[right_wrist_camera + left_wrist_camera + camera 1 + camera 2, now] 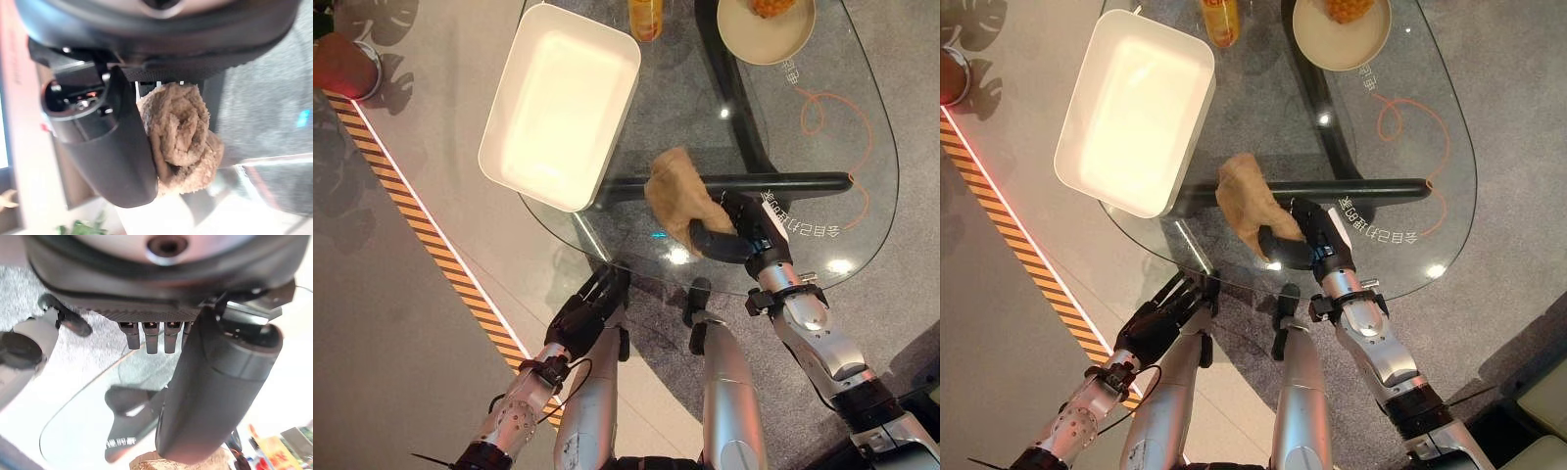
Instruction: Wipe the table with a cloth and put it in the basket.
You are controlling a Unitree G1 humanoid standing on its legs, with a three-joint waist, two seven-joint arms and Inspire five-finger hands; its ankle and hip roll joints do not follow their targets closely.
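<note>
1. Cloth (680, 196) is seen bunched in the air above the glass desk (842, 127), near its front edge, with the right hand (729, 235) clamped on the cloth's near end; in the right wrist view a roll of cloth (183, 132) is pinched between thumb and fingers.
2. Placing the cloth in the basket is judged to be the step in hand, since the cloth is held above the glass and the basket (558, 103) holds nothing.
3. For the next move, the already lifted cloth would need to be carried toward 10 o'clock to the white basket, where the grip must be let go over its open top.
4. The left hand (582, 313) is held below the desk's front rim at about 7 o'clock from the cloth, its fingers spread open and holding nothing.
5. Open glass is offered at 1 to 3 o'clock of the cloth. At 12 o'clock a juice bottle (646, 18) and at 1 o'clock a plate (766, 34) stand well apart at the far edge.
6. The basket overhangs the desk's left rim, so a push against it is judged risky; the curved front edge lies just beside the right hand.
</note>
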